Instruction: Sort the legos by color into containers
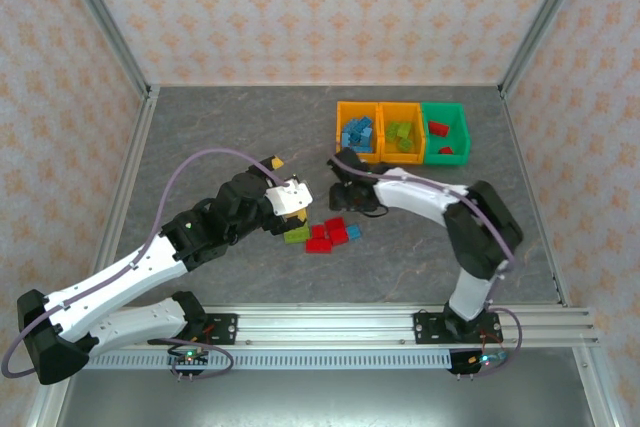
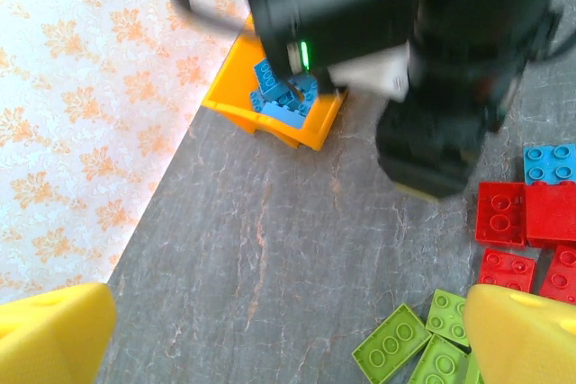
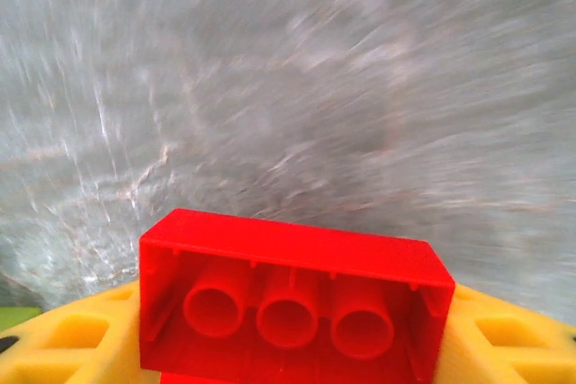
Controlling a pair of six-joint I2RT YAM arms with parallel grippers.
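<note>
A long red lego (image 3: 292, 299) sits between the yellow fingers (image 3: 508, 339) of my right gripper (image 3: 292, 348), underside toward the camera, over bare table. That gripper (image 1: 352, 209) hangs low just behind the loose pile. In the pile lie red legos (image 1: 328, 235), lime green ones (image 1: 296, 235) and a blue one (image 1: 354, 232). My left gripper (image 1: 297, 213) hovers open over the pile's left side, with green legos (image 2: 423, 348) beside its right finger (image 2: 526, 330). The containers stand in a row: an orange bin (image 1: 341, 119) with blue legos, an orange bin (image 1: 418, 117) with green ones, a green bin (image 1: 463, 127) with red ones.
The right arm's black wrist (image 2: 432, 69) crosses behind the pile, between my left gripper and the bins. Patterned walls and metal frame posts enclose the grey table (image 1: 230, 137). Free room lies at the left and back of the table.
</note>
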